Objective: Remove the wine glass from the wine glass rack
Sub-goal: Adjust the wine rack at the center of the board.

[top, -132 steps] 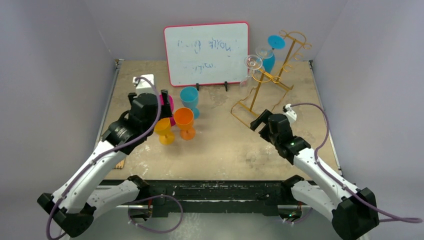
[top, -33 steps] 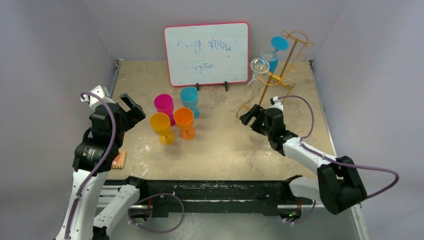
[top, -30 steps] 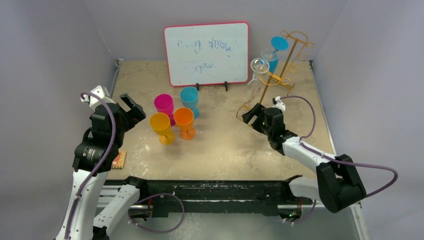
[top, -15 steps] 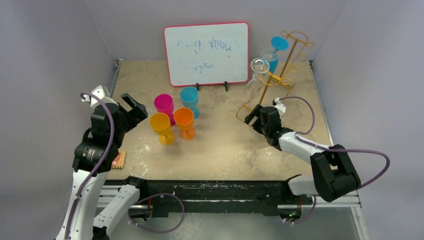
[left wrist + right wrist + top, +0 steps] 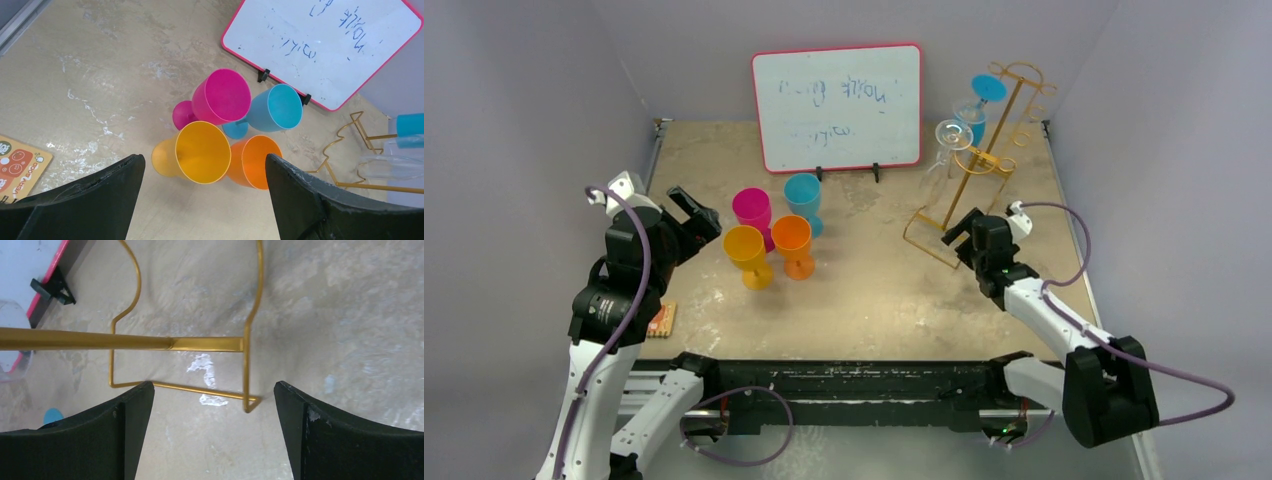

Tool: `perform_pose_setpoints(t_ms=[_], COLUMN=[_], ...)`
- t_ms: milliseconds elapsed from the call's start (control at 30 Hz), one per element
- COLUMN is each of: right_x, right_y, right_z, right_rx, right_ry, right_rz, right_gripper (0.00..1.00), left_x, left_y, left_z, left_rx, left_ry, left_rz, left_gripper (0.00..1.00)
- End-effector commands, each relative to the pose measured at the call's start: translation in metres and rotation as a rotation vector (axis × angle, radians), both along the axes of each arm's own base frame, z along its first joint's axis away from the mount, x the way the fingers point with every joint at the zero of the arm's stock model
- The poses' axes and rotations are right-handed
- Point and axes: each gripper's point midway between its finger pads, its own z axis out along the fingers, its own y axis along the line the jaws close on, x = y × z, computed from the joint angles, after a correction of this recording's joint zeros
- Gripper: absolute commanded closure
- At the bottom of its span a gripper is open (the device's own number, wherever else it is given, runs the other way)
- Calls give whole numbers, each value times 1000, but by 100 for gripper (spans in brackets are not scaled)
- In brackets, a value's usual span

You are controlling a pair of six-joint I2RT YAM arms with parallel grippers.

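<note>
Right gripper (image 5: 960,237): released, jaws spread, low beside base of tall gold wire wine glass rack (image 5: 205,344), right of centre. Clear wine glass (image 5: 947,137): hanging inverted on rack, upper right. Raise your gripper to stem height, clamp gently, slide glass outward along hook. Left gripper (image 5: 202,200): released, holding nothing.

My overhead camera sits above and behind my bases, looking down and forward over the whole table (image 5: 864,300) toward the whiteboard (image 5: 836,107) at the back. My right wrist camera peers past my right gripper (image 5: 213,385) from close above the wine glass rack (image 5: 200,343), filling its view with the wire base. My left wrist camera looks down from higher, past my left gripper (image 5: 203,160), at the four plastic goblets (image 5: 220,95) and the whiteboard. The rack shows in all three views.
</note>
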Motion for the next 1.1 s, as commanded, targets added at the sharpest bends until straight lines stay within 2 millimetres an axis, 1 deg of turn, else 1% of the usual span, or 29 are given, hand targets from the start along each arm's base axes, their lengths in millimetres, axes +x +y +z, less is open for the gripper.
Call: perform_pose_setpoints(t_ms=[0, 167, 233, 300, 333, 433, 500, 533, 633, 667, 733, 800, 833, 900, 1067], right_x=[-10, -6, 0, 2, 4, 13, 18, 21, 28, 28, 28, 25, 22, 18, 9], right_y=[-11, -2, 18, 37, 45, 56, 64, 67, 61, 55, 42, 32, 29, 18, 0], right_z=[3, 23, 34, 38, 38, 33, 27, 20, 6, -1, -8, -14, -16, -20, -23], right_rx=[-30, -16, 15, 76, 97, 113, 103, 91, 53, 35, -2, -25, -32, -68, -113], right_ry=[-5, -75, -134, -173, -187, -165, -140, -116, -68, -39, -16, 9, 18, 35, 55], right_rz=[6, 69, 183, 268, 300, 324, 339, 336, 281, 239, 171, 120, 111, 67, -4], right_gripper=[7, 9, 11, 14, 16, 18, 18, 18, 18, 17, 17, 17, 18, 18, 18], left_x=[4, 4, 5, 5, 5, 6, 5, 5, 4, 3, 2, 1, 0, 0, 2], left_y=[-2, -2, -2, -1, -1, -2, -1, -1, 0, 0, 2, 4, 5, 6, 5], left_z=[14, 12, 11, 10, 10, 10, 10, 10, 11, 12, 12, 11, 10, 7, 5], left_rx=[-34, -35, -35, -34, -34, -35, -34, -32, -31, -29, -20, -12, -9, -5, -4], left_ry=[-60, -58, -60, -56, -58, -56, -57, -57, -59, -59, -55, -51, -50, -44, -38], left_rz=[1, 2, 4, 8, 8, 7, 9, 11, 13, 13, 19, 25, 27, 32, 31], left_gripper=[10, 10, 10, 10, 10, 10, 10, 10, 10, 10, 10, 10, 10, 10, 9])
